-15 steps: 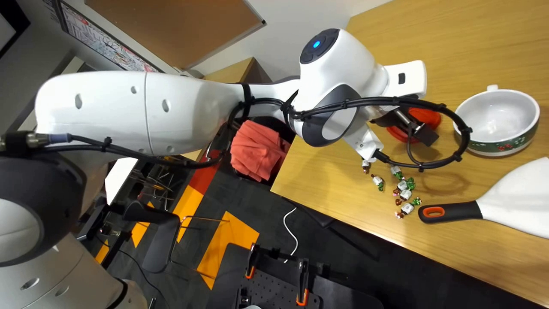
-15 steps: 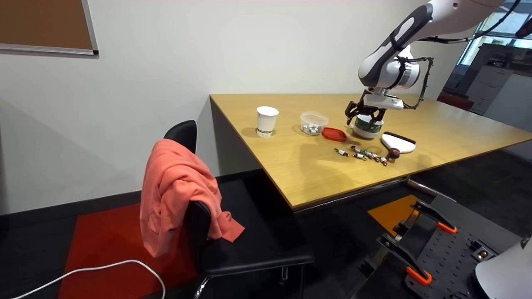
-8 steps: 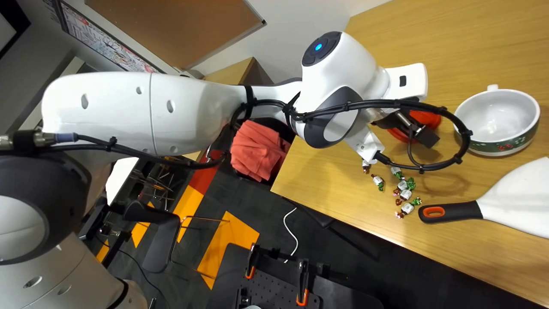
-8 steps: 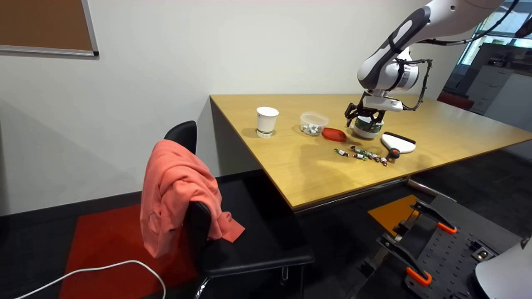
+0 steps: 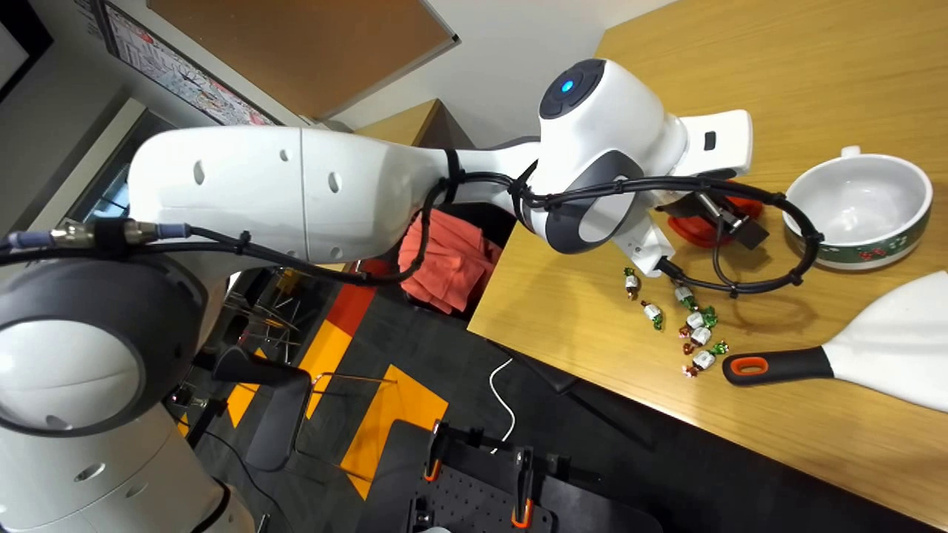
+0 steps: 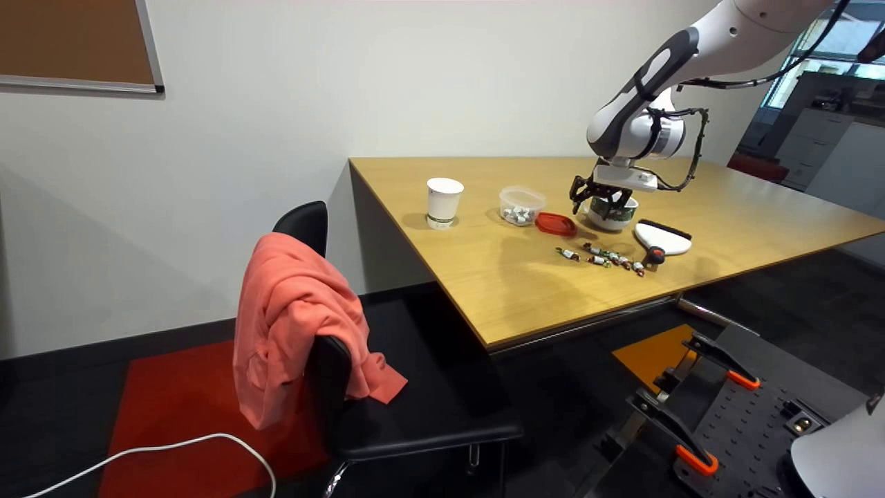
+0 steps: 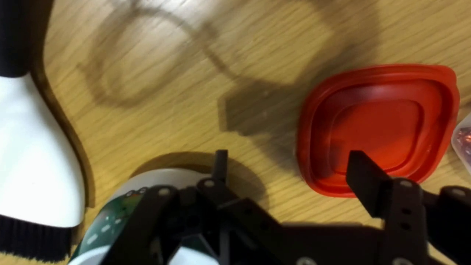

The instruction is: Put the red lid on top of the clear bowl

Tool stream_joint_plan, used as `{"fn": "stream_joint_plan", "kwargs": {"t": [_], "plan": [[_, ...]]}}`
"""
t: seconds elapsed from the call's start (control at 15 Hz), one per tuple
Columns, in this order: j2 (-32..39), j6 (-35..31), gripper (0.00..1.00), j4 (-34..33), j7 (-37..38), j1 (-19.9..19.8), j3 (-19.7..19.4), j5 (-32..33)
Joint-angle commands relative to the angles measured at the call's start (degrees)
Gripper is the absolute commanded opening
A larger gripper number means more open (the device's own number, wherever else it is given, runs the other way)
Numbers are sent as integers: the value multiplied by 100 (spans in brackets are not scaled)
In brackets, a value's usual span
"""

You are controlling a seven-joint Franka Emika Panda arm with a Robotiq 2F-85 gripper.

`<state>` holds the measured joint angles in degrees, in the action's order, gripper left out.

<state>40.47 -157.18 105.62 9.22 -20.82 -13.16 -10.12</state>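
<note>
Red lid (image 7: 379, 129), glossy rounded-square plastic, on wood-grained table (image 7: 176, 125), beside clear bowl (image 6: 527, 200), pincer (image 7: 290, 169) spread wide

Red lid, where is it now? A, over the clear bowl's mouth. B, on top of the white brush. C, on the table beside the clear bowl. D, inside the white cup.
C: in an exterior view the red lid lies on the table next to the clear bowl, whose top is uncovered.
</note>
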Motion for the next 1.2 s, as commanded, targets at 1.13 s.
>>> {"fn": "stream_joint_plan", "kwargs": {"t": [1.13], "plan": [[644, 516, 45, -967, -214, -601, 574, -438]]}}
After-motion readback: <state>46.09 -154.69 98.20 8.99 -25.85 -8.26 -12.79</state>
